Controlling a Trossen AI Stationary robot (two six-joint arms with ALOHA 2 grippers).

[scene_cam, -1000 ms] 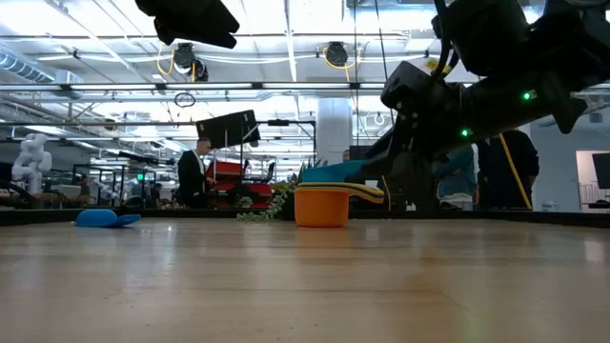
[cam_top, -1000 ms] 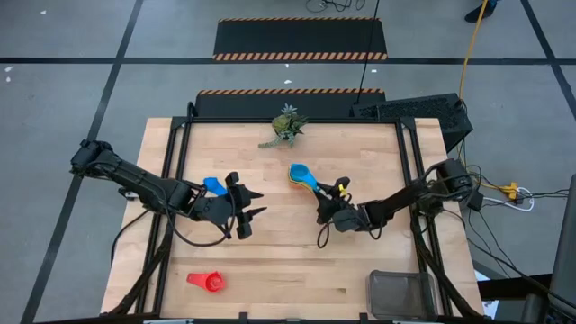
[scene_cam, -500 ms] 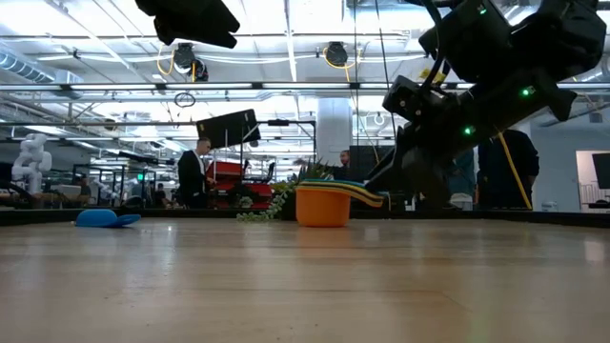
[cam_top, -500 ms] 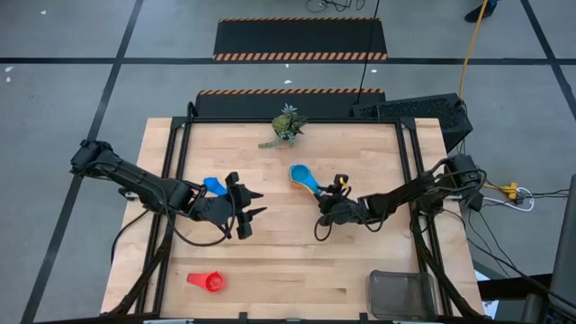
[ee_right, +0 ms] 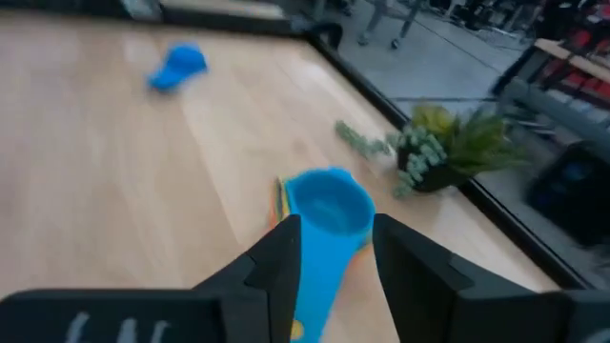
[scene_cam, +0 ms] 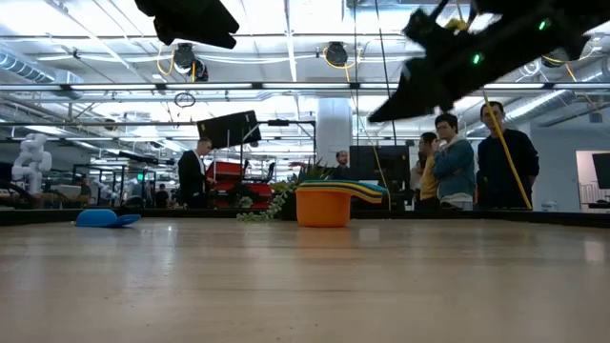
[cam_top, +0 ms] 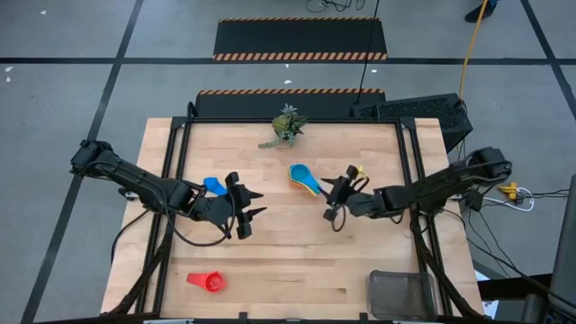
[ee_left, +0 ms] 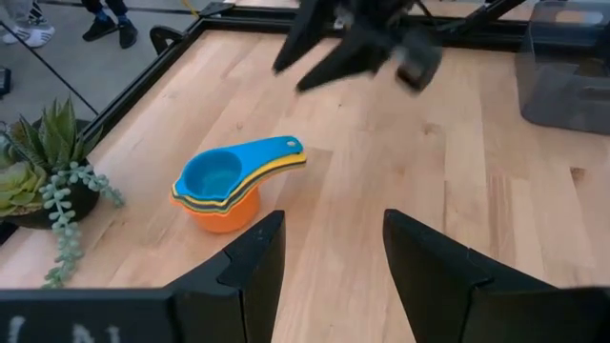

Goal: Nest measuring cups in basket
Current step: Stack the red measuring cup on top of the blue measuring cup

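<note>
High view, right claw (cam_top: 336,193) spread beside stacked measuring cups (cam_top: 303,177), left claw (cam_top: 248,205) spread.

Stacked cups (cam_top: 302,176): you have them nested near the table's middle, toward the far edge, in front of the plant sprig (cam_top: 285,126).
Lone cup (cam_top: 213,186): lies well to your left of the stack, just beside the left gripper (cam_top: 255,205).
Second lone cup (cam_top: 206,282): sits near the front edge, left side.
Basket (cam_top: 401,293): stands at your front right corner, well apart from every cup.
Right gripper (cam_top: 337,192): just right of the stack, raised above the table (cam_top: 279,252).
</note>
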